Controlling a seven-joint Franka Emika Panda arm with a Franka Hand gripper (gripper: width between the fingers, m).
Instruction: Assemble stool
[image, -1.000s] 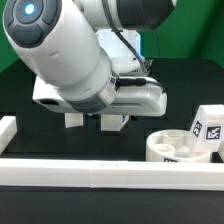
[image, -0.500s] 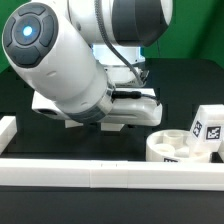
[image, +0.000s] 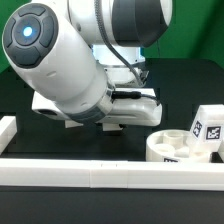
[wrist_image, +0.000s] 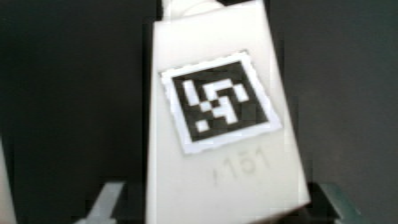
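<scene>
My fingers (wrist_image: 111, 208) are clamped on a tagged leg block (wrist_image: 210, 120). In the exterior view the seat (image: 168, 148) sits at four o'clock, a second block (image: 206, 127) beside it

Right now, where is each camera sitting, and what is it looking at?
Exterior view: off the arm, low, just outside the long white rail, facing across the table at the seat; the arm fills much of it.
Wrist view: on the wrist, looking along the gripper at a tagged leg block gripped between its fingers.
Shared: the gripper shows in both; the held leg block I cannot make out from outside.
</scene>
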